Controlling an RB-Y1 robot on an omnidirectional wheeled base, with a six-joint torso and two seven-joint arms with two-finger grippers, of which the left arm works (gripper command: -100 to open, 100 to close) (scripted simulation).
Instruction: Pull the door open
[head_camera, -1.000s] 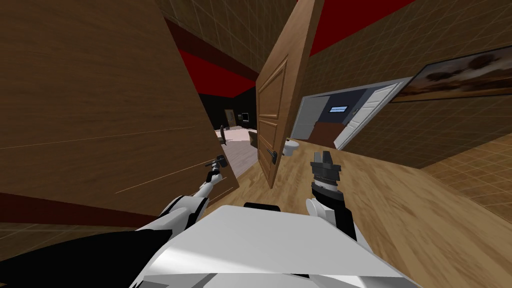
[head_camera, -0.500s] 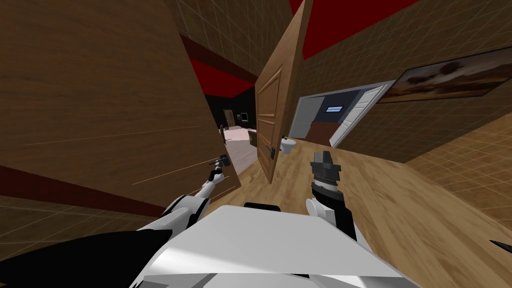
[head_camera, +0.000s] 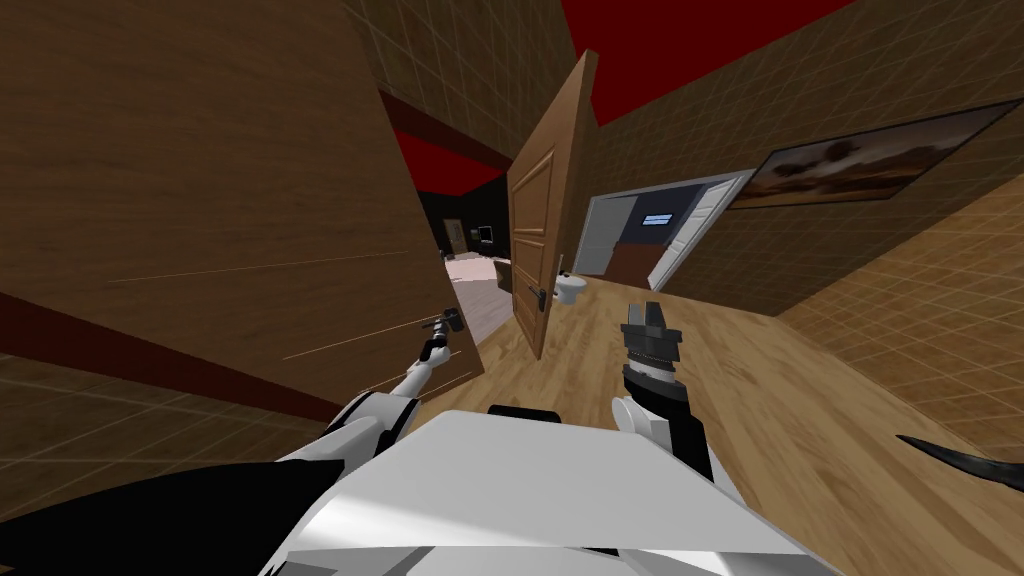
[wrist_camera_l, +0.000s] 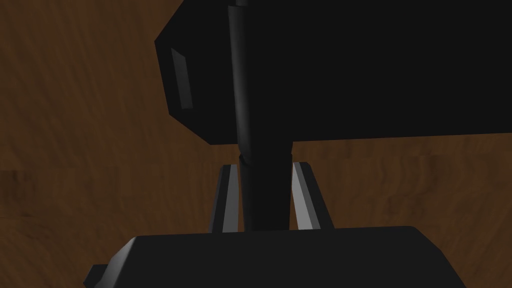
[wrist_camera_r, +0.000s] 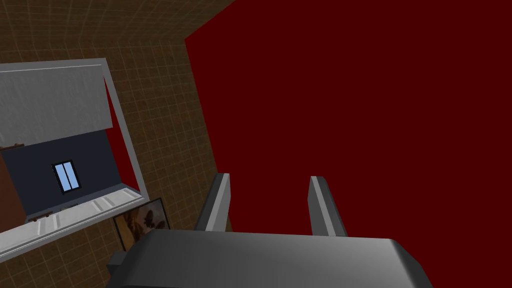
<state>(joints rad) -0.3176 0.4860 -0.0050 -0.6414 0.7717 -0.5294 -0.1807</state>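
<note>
**Door** (head_camera: 200, 200): plain brown wood-grain panel, left of me, close by. Its free edge faces the gap to the next room; it stands part open.
**Handle** (wrist_camera_l: 265, 190): dark lever at the door's free edge, running out from a dark plate (wrist_camera_l: 350, 70) on the brown face.
**L gripper** (wrist_camera_l: 265, 167): clamped on the handle. Both fingers (wrist_camera_l: 227, 195) press the lever's sides, lever between them down to the gripper body. Head view: L arm stretched fwd to the door's edge.
**R gripper** (head_camera: 650, 318): held up over the floor, well apart from both doors. Fingers (wrist_camera_r: 320, 200) spread, nothing between them.
**2nd door** (head_camera: 540, 230): panelled wood, just R of the gap, swung open nearly edge-on to me, with a dark handle (head_camera: 540, 297) at mid height.
**Toilet** (head_camera: 572, 288): white, just beyond the 2nd door's edge.
**Doorway** (head_camera: 650, 225): light grey frame in the far tiled wall, white door leaf open at its R side, small blue window inside.
**Picture** (head_camera: 860, 160): long, dark-framed, on the R wall.
**Floor** (head_camera: 800, 400): wood planks.
**Ceiling** (head_camera: 680, 40): red.
**Dark curved shape** (head_camera: 950, 455): far R, on the floor; cannot tell what.
</note>
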